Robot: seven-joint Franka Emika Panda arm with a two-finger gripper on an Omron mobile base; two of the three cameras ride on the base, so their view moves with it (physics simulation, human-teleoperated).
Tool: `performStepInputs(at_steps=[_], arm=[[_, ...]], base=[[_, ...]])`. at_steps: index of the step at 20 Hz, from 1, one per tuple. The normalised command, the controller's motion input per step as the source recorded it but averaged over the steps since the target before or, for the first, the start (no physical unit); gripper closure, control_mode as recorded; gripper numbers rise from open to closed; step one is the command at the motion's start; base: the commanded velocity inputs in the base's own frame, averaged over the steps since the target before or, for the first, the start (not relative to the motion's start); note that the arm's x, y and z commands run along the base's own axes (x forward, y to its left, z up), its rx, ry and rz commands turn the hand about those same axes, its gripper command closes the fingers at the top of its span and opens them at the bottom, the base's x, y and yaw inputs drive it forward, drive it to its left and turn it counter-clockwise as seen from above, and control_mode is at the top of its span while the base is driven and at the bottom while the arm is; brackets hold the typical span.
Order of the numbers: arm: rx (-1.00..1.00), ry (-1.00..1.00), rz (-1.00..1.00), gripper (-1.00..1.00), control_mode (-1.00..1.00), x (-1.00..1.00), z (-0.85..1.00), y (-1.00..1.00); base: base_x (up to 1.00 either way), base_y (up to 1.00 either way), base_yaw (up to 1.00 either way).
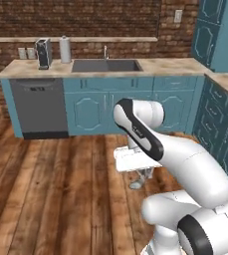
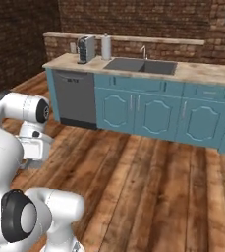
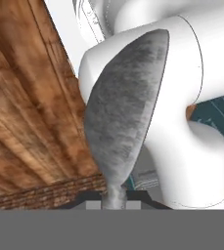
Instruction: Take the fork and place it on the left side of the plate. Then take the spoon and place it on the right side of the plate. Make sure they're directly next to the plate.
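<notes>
Above the wooden floor (image 1: 60,189), spoon (image 3: 121,127) in closed pincer (image 1: 141,175).

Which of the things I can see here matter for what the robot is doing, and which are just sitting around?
Part of the job:
- spoon, clamped in the shut end effector

Just around:
- sink
- faucet
- coffee machine
- paper towel roll
- dishwasher

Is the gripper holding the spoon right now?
Yes, in the hand view the spoon rises bowl-up from between the closed gripper fingertips.
</notes>
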Motion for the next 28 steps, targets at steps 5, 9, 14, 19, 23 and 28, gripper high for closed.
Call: performStepInputs(at_steps=[5, 9, 14, 19, 23, 28], arm=[[0.0, 0.0, 0.0, 1.0, 1.0, 0.0, 0.0, 0.0], [0.0, 0.0, 0.0, 1.0, 1.0, 0.0, 0.0, 0.0], [0.0, 0.0, 0.0, 1.0, 1.0, 0.0, 0.0, 0.0], [0.0, 0.0, 0.0, 1.0, 1.0, 0.0, 0.0, 0.0], [0.0, 0.0, 0.0, 1.0, 1.0, 0.0, 0.0, 0.0], [0.0, 0.0, 0.0, 1.0, 1.0, 0.0, 0.0, 0.0]], base=[[1.0, 0.97, 0.04], [1.0, 1.0, 0.0], [1.0, 1.0, 0.0], [1.0, 1.0, 0.0], [1.0, 1.0, 0.0], [1.0, 1.0, 0.0]])
